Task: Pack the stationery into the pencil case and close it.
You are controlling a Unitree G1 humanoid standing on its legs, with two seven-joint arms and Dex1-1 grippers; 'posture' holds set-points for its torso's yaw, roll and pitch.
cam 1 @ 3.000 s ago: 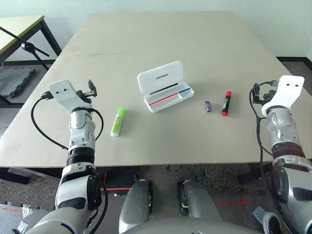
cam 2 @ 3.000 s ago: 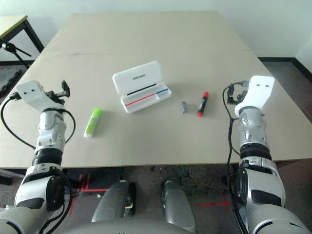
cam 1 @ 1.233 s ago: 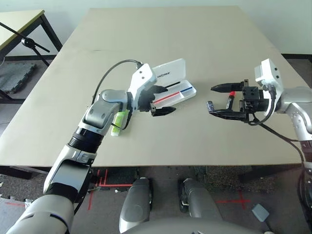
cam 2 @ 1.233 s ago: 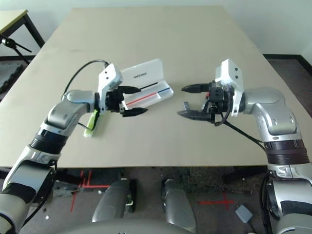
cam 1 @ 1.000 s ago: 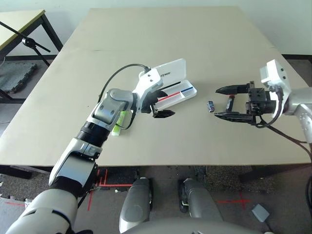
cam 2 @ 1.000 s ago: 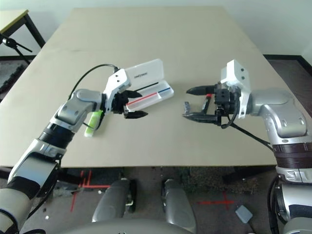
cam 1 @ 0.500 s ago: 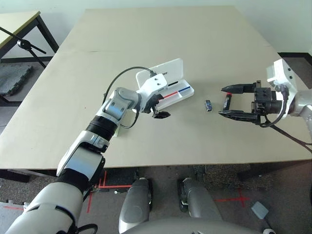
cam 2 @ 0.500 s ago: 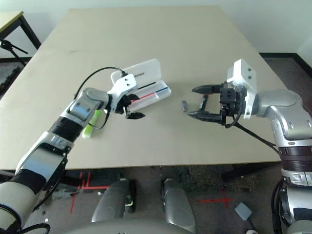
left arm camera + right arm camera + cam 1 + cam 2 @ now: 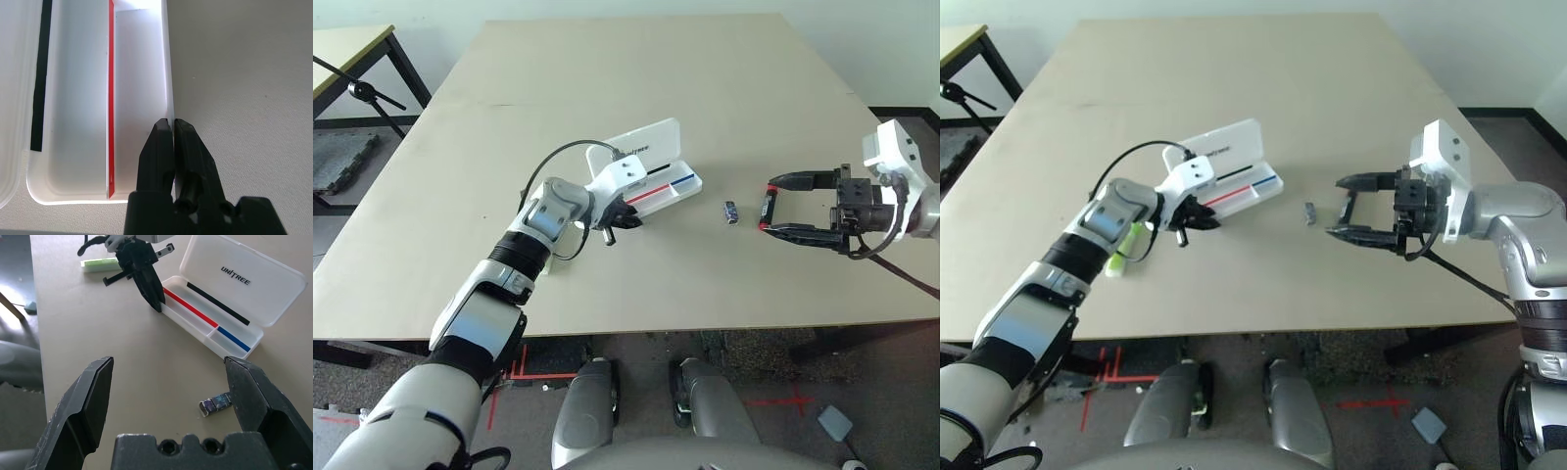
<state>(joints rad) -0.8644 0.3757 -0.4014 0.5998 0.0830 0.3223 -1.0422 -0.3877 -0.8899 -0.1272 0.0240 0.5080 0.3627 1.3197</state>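
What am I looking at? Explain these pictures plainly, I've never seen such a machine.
A two-armed humanoid robot works at a table. Two pictures come from cameras in its head, two from cameras on its wrists. On the table lie an open white pencil case, a green highlighter, a black marker with a red cap and a small eraser. The left pincer is shut, apparently pinching the case's front wall. The right pincer is open, holding nothing, near the marker.

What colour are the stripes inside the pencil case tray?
Red and blue stripes in the pencil case, clearest in the right wrist view.
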